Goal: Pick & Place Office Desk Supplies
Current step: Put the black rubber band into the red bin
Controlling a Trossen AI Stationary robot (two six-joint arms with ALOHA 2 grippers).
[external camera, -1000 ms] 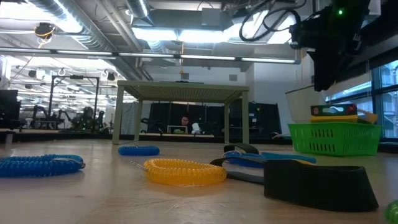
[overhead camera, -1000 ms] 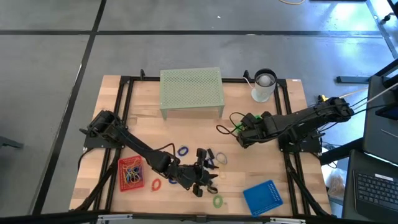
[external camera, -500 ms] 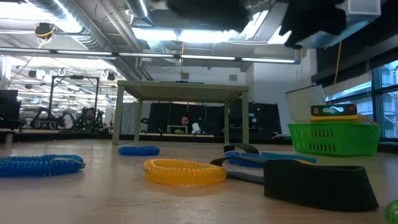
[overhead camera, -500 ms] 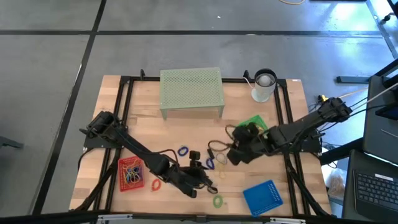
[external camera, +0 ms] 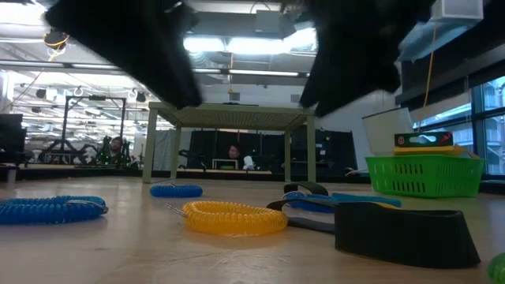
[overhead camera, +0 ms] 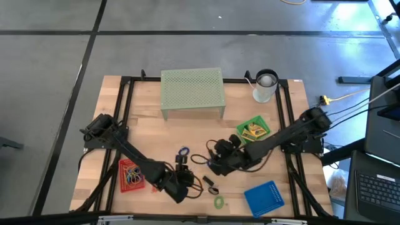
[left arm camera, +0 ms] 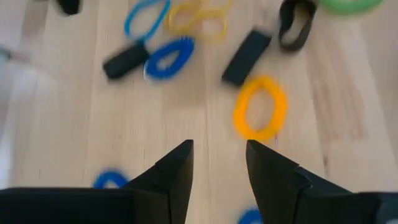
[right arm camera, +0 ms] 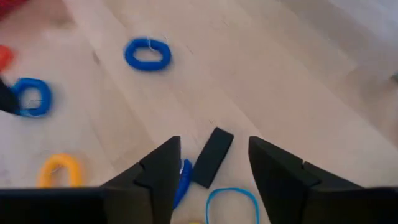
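Both arms have shifted over the last second: the right gripper (overhead camera: 220, 161) has swung from beside the green tray (overhead camera: 254, 130) to the table's middle, and the left gripper (overhead camera: 182, 181) has drawn back from the clutter toward the red tray (overhead camera: 130, 174). Each now hangs above the wood with its fingers apart and nothing between them, as both wrist views show.

Supplies lie scattered across the front middle of the table. In the right wrist view, a black clip (right arm camera: 212, 157) sits just ahead of the open fingers, a thin blue band (right arm camera: 232, 204) beside it, a blue coil ring (right arm camera: 147, 54) farther off, a second blue ring (right arm camera: 32, 96) and a yellow ring (right arm camera: 58, 170) to one side. The left wrist view shows an orange ring (left arm camera: 260, 107) nearest its fingers, then a black block (left arm camera: 246, 56), a blue coil (left arm camera: 169, 58) and a black loop (left arm camera: 296, 22).

These things look light. The coil rings are probably springy and soft, so they should squash under a pinch and may roll or flick away; a grip across one side of the coil seems safest. The clip looks stiff and small, best taken across its narrow width, but it lies flat, so the fingertips must come right down to the wood.

Crowding is the main trouble: the band touches or nearly touches the clip, and could be dragged along. The mesh riser (overhead camera: 192, 92) and blue tray (overhead camera: 264, 198) stand well clear, and the two arms are near each other over the same patch.
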